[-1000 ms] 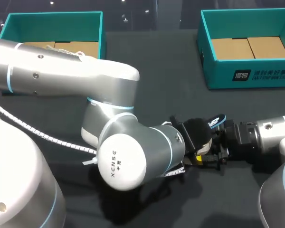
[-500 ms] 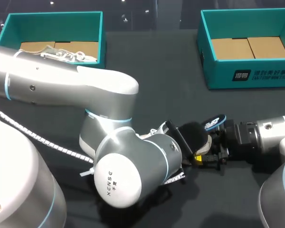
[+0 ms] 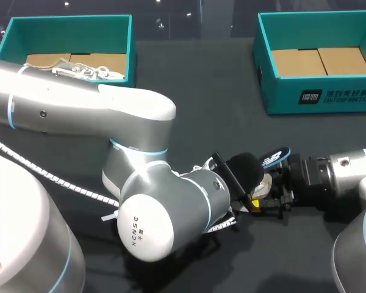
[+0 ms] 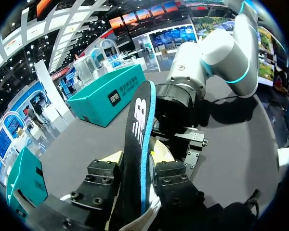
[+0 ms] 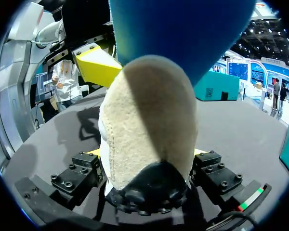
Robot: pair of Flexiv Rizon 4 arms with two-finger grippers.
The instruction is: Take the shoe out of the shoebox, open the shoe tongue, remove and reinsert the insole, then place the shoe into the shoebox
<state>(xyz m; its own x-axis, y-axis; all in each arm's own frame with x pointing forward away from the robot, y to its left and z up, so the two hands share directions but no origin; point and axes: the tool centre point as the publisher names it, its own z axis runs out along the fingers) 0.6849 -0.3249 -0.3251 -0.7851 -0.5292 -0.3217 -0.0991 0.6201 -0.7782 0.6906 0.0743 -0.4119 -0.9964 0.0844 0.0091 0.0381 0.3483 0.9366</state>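
Note:
The shoe lies on the black table between my two arms. In the right wrist view its beige suede heel sits between the fingers of my right gripper, which touch it on both sides. The black insole with a blue edge stands up out of the shoe. In the left wrist view the insole rises on edge between the fingers of my left gripper, which press it from both sides. The insole's blue underside hangs over the heel. My left gripper is mostly hidden behind its own arm.
A teal shoebox with white laces inside stands at the back left. A second teal shoebox stands at the back right. My left arm's big elbow fills the table's front middle.
My left arm's elbow has shifted a little left and toward the front. The left fingers have drawn closer together around the insole. The right arm has kept still.

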